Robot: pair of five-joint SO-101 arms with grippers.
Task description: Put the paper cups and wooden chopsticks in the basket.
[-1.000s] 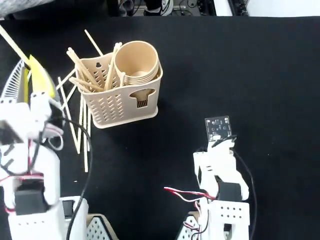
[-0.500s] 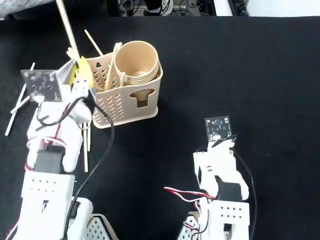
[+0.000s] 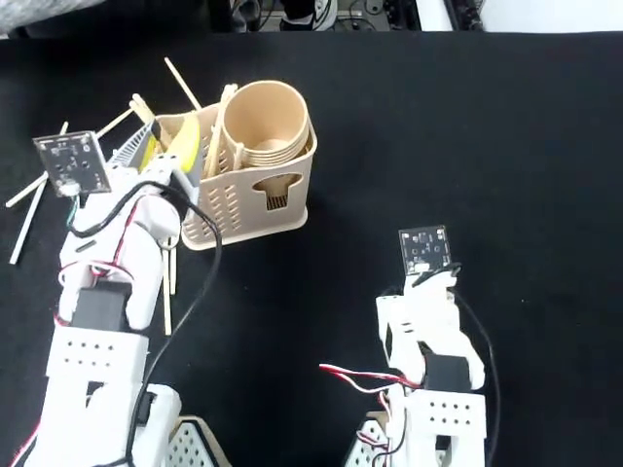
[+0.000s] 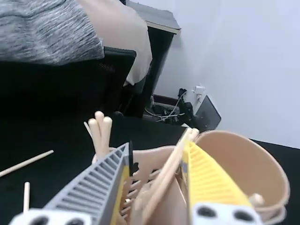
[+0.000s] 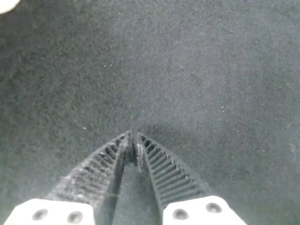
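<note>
From above, the basket [image 3: 243, 199] stands on the black table [image 3: 506, 136], with the stacked paper cups [image 3: 265, 122] already nested in the compartment nearer the right arm [image 3: 428, 331]. Several standing chopsticks [image 3: 182, 83] lean out of the other compartment. The left gripper [image 3: 173, 134] sits right at that compartment's rim, tilted in over it, which suits dropping a stick end-first among the others. More loose chopsticks [image 3: 167, 297] lie flat on the table beside the left arm and out past its wrist board, so by my reading the cups are done and the chopstick part is only partly finished. The right arm is parked upright, well apart from the basket, probably to keep out of the way. In the left wrist view, a chopstick [image 4: 164, 180] runs between the grey and yellow fingers and leans along the inner face of the yellow one. The jaws stand wider than the stick is thick, so it looks let go rather than pinched, its lower end down inside the basket. The cups' rim curves just beyond the yellow finger. In the right wrist view, the right gripper [image 5: 132, 149] points down at bare table, its jaws pressed together with nothing between them.
</note>
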